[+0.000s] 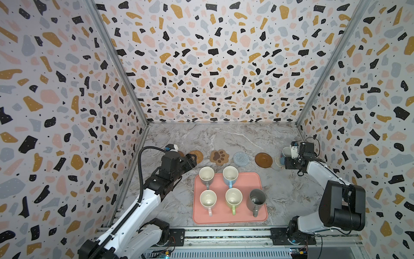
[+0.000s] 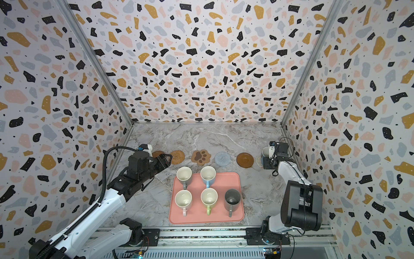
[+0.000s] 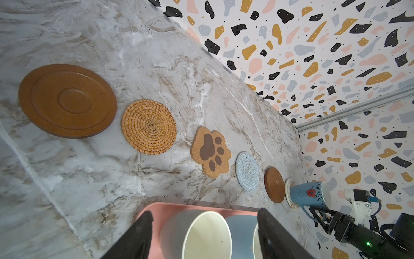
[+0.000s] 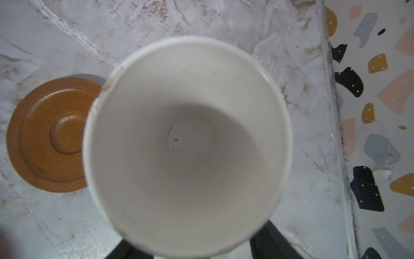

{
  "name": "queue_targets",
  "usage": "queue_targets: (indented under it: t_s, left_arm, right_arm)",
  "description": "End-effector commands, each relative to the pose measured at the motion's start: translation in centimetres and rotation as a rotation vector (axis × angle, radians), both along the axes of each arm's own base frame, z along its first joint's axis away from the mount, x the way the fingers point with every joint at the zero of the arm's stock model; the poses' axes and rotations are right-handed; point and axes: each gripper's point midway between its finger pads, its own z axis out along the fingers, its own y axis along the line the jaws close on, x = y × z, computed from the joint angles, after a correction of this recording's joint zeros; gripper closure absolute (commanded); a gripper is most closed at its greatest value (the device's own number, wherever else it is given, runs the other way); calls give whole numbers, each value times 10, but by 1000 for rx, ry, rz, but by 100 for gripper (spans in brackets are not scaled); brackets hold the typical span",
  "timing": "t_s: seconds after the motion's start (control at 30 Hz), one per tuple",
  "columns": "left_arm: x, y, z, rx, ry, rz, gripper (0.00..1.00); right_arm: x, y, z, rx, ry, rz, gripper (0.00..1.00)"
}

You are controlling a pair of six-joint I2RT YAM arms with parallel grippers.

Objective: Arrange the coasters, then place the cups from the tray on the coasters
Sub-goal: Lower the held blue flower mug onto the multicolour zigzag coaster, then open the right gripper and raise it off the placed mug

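Observation:
Six coasters lie in a row: a brown disc (image 3: 67, 101), rattan round (image 1: 196, 156), paw print (image 1: 218, 157), grey-blue crochet (image 1: 241, 158), a second brown disc (image 1: 263, 159) and cream woven (image 3: 291, 195). A flowered blue cup (image 3: 310, 194) stands on the cream one. My right gripper (image 4: 199, 253) is open, its fingers (image 4: 271, 242) spread either side of that cup's handle side. The pink tray (image 1: 257, 215) holds grey-beige (image 1: 206, 175), light blue (image 1: 230, 174), pink (image 1: 208, 198), green (image 1: 233, 197) and dark grey (image 1: 256, 198) cups. My left gripper (image 3: 205, 235) hangs open to the left of the grey-beige cup, by the rattan coaster, holding nothing.
The right wall (image 1: 336, 139) stands close beside the blue cup and the right arm. The left arm (image 1: 156, 186) lies across the table left of the tray, hiding part of the far-left brown disc in both top views. Bare marble (image 1: 224, 136) stretches behind the coasters.

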Motion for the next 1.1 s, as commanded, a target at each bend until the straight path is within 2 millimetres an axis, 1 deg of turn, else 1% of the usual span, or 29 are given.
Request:
queue_targets:
  t_s: [0.0,0.13,0.23,0.3,0.47,0.53,0.63,0.87,1.0,1.07]
  left_arm:
    - [4,-2,13,-11,-47,-13,25]
    - [5,-3,15,-12,-53,-15,25]
    - [5,-2,17,-11,-58,-11,25]
    - [6,-2,18,-9,-62,-9,25]
    - [8,-1,21,-4,-68,-4,25]
    - [8,-1,21,-3,-68,-3,25]
    - [8,0,21,-2,-69,-1,25]
    - [8,1,22,-3,-71,4,24]
    - [9,2,23,-2,-73,11,24]
    - [9,2,22,-2,-71,13,24]
  right_arm:
    - [5,0,36,4,-84,-18,32]
    - [6,-3,50,-7,-104,-32,29]
    - [9,-2,65,3,-123,-38,27]
    - [11,-1,79,12,-148,-48,26]
    - [16,2,126,12,-241,-85,24]
    - [16,4,137,16,-257,-88,24]
    - [14,12,142,24,-236,-66,24]
    - [7,44,146,78,-202,1,24]
    - [2,64,144,105,-163,33,24]
    - [0,70,142,113,-144,36,24]
